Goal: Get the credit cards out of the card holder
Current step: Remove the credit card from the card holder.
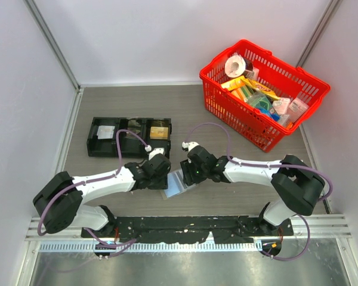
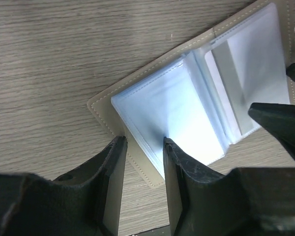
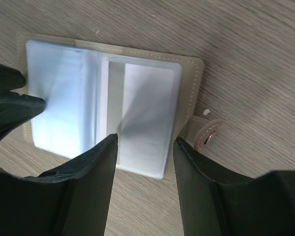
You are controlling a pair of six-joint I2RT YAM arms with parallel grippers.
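The card holder (image 1: 178, 183) lies open on the wooden table between my two grippers, grey outside with pale blue clear pockets inside. In the left wrist view the card holder (image 2: 187, 98) has my left gripper (image 2: 142, 142) open at its near-left corner, one finger on the grey border and one on the blue panel. In the right wrist view the card holder (image 3: 88, 98) has my right gripper (image 3: 145, 141) open, with its fingers astride the near edge of the right panel. A whitish-grey credit card (image 3: 145, 105) sits in that panel's pocket; it also shows in the left wrist view (image 2: 250, 73). The snap tab (image 3: 206, 135) sticks out to the right.
A long black three-compartment tray (image 1: 129, 137) stands at the back left, with items in it. A red basket (image 1: 227, 98) full of several items stands at the back right. White walls close in the table on three sides.
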